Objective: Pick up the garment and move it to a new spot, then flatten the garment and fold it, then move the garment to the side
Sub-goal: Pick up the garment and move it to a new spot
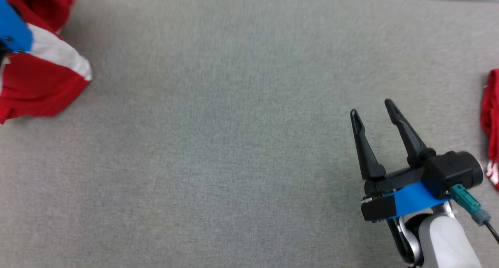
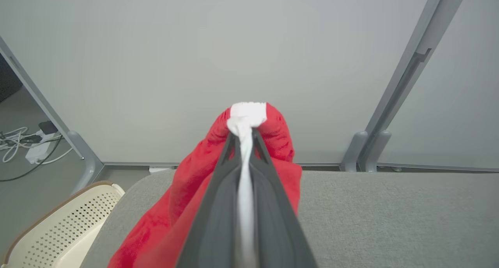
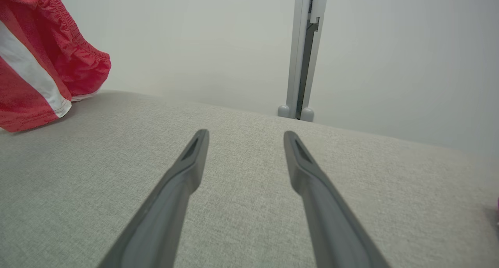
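The garment (image 1: 43, 85) is red with a white stripe and hangs bunched at the far left of the grey table (image 1: 234, 151). In the left wrist view my left gripper (image 2: 245, 133) is shut on the garment (image 2: 278, 143), its fingers pinching the white stripe, with red cloth draping down on both sides. The blue housing of that arm (image 1: 13, 30) shows above the cloth in the head view. My right gripper (image 1: 371, 108) stands open over bare table at the lower right, far from the garment. In its own view the right gripper (image 3: 246, 134) holds nothing, and the garment (image 3: 35, 65) hangs at the upper left.
A second piece of red cloth (image 1: 492, 120) lies at the table's right edge. A cream perforated basket (image 2: 58, 229) stands off the table's left end, with cables (image 2: 23, 143) on the floor behind it. A grey wall and metal post (image 3: 302, 53) back the table.
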Tool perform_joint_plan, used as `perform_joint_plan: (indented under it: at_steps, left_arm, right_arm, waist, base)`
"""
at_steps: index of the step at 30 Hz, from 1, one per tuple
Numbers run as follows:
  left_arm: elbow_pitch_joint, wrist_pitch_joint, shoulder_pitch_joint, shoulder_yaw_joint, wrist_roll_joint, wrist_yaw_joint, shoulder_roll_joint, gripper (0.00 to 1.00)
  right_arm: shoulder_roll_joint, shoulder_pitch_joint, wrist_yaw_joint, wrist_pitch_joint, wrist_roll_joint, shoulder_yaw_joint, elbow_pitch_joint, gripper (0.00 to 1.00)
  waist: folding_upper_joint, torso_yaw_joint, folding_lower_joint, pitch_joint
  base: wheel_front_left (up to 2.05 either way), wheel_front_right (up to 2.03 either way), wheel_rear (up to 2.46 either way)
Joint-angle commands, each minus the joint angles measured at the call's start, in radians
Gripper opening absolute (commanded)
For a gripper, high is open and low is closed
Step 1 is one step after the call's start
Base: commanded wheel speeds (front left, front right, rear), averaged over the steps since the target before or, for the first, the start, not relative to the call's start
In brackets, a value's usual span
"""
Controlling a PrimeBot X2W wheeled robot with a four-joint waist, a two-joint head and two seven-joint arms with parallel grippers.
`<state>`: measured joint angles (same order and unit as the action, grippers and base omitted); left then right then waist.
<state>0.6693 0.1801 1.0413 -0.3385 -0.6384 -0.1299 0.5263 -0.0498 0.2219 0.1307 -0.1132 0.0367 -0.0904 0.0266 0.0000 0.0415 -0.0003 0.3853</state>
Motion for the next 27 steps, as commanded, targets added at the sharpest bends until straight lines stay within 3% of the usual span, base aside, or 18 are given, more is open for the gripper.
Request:
perform_joint_plan:
  at_steps: [1, 8, 13, 16, 19, 22, 27]
  left_arm:
    - [-0.046, 0.005, -0.023, -0.024, 0.006, -0.001, -0.015, 0.00]
    - [-0.261, 0.029, -0.085, -0.108, -0.003, 0.001, -0.081, 0.00]
    - [-0.410, 0.043, -0.124, -0.149, -0.030, 0.041, -0.188, 0.00]
    - [-0.455, 0.016, -0.165, -0.165, -0.047, 0.087, -0.272, 0.00]
    - [-0.442, -0.020, -0.233, -0.182, -0.072, 0.129, -0.362, 0.00]
    - [-0.377, -0.090, -0.311, -0.163, -0.089, 0.199, -0.416, 0.00]
    - [-0.214, -0.193, -0.427, -0.147, -0.113, 0.261, -0.450, 0.00]
  right_arm:
    - [-0.001, -0.021, 0.000, -0.011, 0.011, 0.007, -0.021, 1.00]
    - [-0.001, -0.067, 0.000, -0.037, 0.035, 0.037, -0.090, 1.00]
    - [-0.002, -0.097, 0.000, -0.047, 0.045, 0.069, -0.113, 1.00]
    - [-0.001, -0.112, 0.000, -0.053, 0.047, 0.099, -0.119, 1.00]
    - [-0.001, -0.115, 0.000, -0.058, 0.049, 0.118, -0.121, 1.00]
    - [-0.001, -0.114, 0.000, -0.063, 0.053, 0.120, -0.123, 1.00]
    - [-0.001, -0.100, 0.000, -0.069, 0.054, 0.116, -0.132, 1.00]
  waist:
    - [0.0000, -0.049, 0.0003, -0.076]
    - [0.0000, -0.093, 0.0003, -0.192]
    - [0.0000, -0.141, 0.0003, -0.248]
    - [0.0000, -0.161, 0.0003, -0.263]
    - [0.0000, -0.176, 0.0003, -0.258]
    - [0.0000, -0.190, 0.0003, -0.245]
    - [0.0000, -0.197, 0.0003, -0.210]
  base:
    - [0.00, 0.00, 0.00]
    - [0.00, 0.00, 0.00]
    - [0.00, 0.00, 0.00]
    - [0.00, 0.00, 0.00]
    - [0.00, 0.00, 0.00]
    - [0.00, 0.00, 0.00]
    - [0.00, 0.00, 0.00]
